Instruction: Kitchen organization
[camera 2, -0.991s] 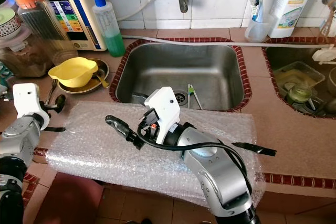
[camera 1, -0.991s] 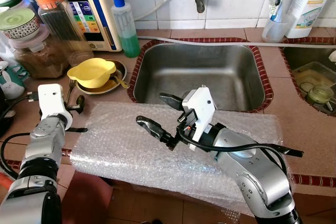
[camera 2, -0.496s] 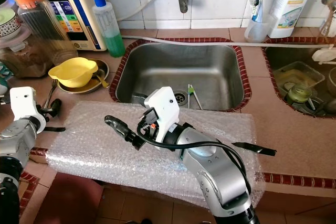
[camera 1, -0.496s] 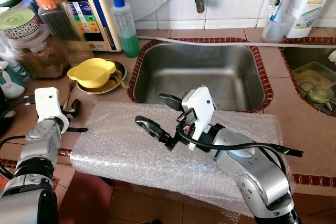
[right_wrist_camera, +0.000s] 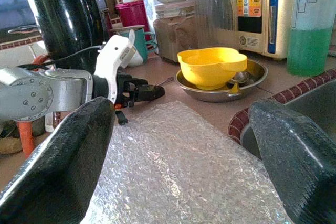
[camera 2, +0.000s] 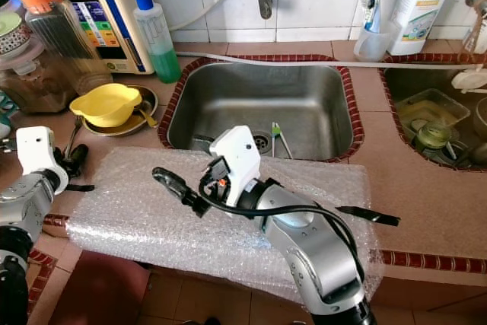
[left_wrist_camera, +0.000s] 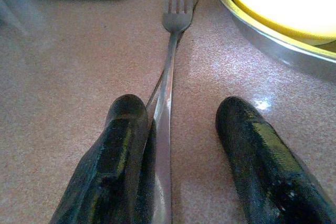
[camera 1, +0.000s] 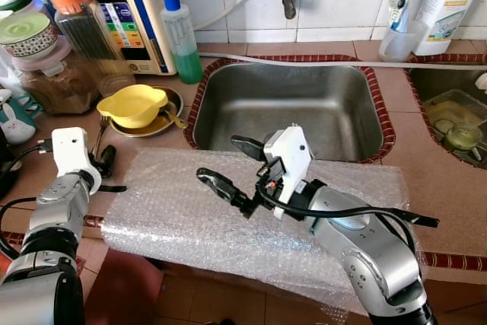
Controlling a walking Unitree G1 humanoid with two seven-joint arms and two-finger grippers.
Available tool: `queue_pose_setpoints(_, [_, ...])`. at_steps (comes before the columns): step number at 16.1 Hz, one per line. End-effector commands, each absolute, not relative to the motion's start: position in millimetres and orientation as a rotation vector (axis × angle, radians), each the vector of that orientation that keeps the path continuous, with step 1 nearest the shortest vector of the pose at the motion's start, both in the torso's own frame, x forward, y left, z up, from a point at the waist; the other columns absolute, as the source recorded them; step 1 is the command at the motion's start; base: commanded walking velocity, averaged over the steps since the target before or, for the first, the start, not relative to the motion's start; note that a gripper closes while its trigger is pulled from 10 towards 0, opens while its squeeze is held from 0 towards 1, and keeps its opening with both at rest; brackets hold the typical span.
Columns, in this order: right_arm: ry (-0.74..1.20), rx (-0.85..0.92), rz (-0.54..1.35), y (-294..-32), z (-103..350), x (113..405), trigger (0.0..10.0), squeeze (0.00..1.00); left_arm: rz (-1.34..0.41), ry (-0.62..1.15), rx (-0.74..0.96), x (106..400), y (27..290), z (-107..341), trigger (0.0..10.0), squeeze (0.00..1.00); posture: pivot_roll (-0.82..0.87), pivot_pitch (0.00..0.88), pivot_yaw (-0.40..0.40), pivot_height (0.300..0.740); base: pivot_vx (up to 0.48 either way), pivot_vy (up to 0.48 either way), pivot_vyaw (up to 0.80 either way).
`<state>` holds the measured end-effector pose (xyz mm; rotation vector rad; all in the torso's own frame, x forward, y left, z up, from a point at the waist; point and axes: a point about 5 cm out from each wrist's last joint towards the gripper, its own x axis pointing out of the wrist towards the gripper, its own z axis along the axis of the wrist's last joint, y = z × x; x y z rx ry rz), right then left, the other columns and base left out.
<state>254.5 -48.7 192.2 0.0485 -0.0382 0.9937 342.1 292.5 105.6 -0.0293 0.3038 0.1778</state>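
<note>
Progress: the organization task appears to be at an early stage. No item is lifted, and the silver metal fork [left_wrist_camera: 169,77] lies flat on the speckled reddish-brown counter [left_wrist_camera: 63,61], not yet gripped.

Left side: the left claw [left_wrist_camera: 181,145] rests low over the counter with its two black fingers spread. In the left wrist view the fork handle runs between the fingers, against the inner face of one finger [left_wrist_camera: 118,145] and apart from the other. The tines point away from the claw toward the shallow round steel dish [camera 1: 169,123], which carries the yellow plastic bowl [camera 1: 133,103]. The fork lies just beside that dish. Judgement: closing the fingers on the handle is the next step required.

Centre: the clear bubble-wrap sheet [camera 1: 183,211] is spread along the counter edge in front of the stainless steel sink [camera 1: 304,104]. The right claw [camera 1: 236,165] hovers above the sheet, fingers wide apart and holding nothing.

Remaining work: the fork, the dish and the bowl are all still to be put away.
</note>
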Motion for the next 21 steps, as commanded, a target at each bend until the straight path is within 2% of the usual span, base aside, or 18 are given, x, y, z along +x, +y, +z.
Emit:
queue_pose_setpoints(1, [-0.058, 0.051, 1.019, -44.7, 197.4, 251.3, 10.0, 1.0, 0.173, 0.392, -0.04, 334.2, 297.0, 92.4, 0.0, 0.0, -0.22, 0.127, 0.126, 0.74, 0.0, 0.0, 0.0])
queue_pose_setpoints(9, [-0.059, 0.042, 1.018, -44.7, 197.2, 252.7, 10.0, 0.97, 0.138, 0.438, -0.054, 331.4, 295.5, 88.3, 0.0, 0.0, -0.22, 0.126, 0.129, 0.74, 0.0, 0.0, 0.0])
queue_pose_setpoints(14, [-0.065, 0.05, 1.015, -46.2, 198.9, 254.8, 10.0, 0.95, 0.252, 0.362, -0.01, 328.2, 311.4, 98.5, 0.0, 0.0, -0.22, 0.123, 0.124, 0.74, 0.0, 0.0, 0.0])
queue_pose_setpoints(15, [-0.065, 0.061, 1.032, -45.9, 199.8, 253.6, 10.0, 0.83, 0.266, 0.349, -0.005, 326.8, 313.2, 99.3, 0.0, 0.0, -0.21, 0.123, 0.123, 0.74, 0.0, 0.0, 0.0])
queue_pose_setpoints(16, [-0.061, 0.068, 1.045, -46.4, 200.1, 253.4, 10.0, 0.8, 0.272, 0.354, -0.002, 324.4, 314.0, 97.4, 0.0, 0.0, -0.21, 0.121, 0.121, 0.74, 0.0, 0.0, 0.0])
queue_pose_setpoints(21, [-0.06, 0.056, 1.045, -51.9, 201.2, 259.1, 10.0, 0.8, 0.329, 0.277, 0.006, 319.3, 321.2, 105.0, 0.0, 0.0, -0.2, 0.115, 0.113, 0.74, 0.0, 0.0, 0.0])
